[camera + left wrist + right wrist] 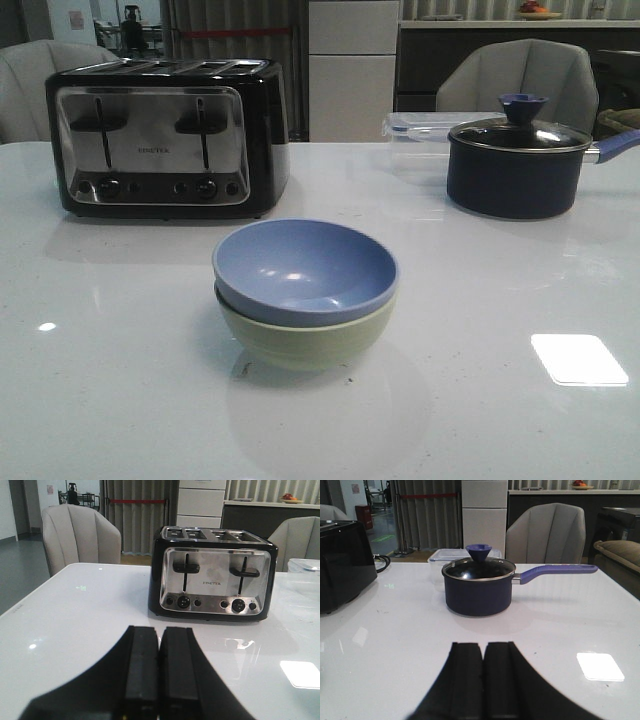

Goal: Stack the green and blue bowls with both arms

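Observation:
In the front view the pale blue bowl (305,268) sits nested inside the pale green bowl (305,335) near the middle of the white table (120,380). Neither arm shows in that view, and neither bowl shows in the wrist views. My left gripper (160,632) is shut with nothing between its fingers, well above the table and facing the toaster. My right gripper (484,647) is likewise shut and empty, well above the table and facing the navy pot.
A black and chrome toaster (165,135) stands at the back left. A dark navy pot (515,160) with a glass lid and a long handle stands at the back right, a clear plastic container (420,128) behind it. Chairs stand beyond the table's far edge.

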Robot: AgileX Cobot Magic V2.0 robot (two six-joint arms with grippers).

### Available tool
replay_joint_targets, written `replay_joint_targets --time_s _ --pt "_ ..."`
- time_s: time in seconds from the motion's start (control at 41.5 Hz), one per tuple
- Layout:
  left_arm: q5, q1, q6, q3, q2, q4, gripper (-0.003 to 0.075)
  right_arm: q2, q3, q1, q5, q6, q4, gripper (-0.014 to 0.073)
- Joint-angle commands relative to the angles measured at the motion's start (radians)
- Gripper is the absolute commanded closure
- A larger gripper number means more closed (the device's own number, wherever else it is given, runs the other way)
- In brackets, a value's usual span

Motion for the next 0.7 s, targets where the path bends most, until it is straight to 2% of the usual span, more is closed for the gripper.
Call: replay_joint_targets --time_s 0.0,0.674 --pt "-0.099 0.001 -0.008 0.005 -0.02 0.0 0.0627 -0.021 -0.003 -0.005 -0.116 0.001 -0.009 0.0538" --pt "-0.099 0.001 -0.008 0.005 -0.02 0.0 0.0627 -0.021 -0.003 -0.005 -0.09 0.001 -0.009 0.0538"
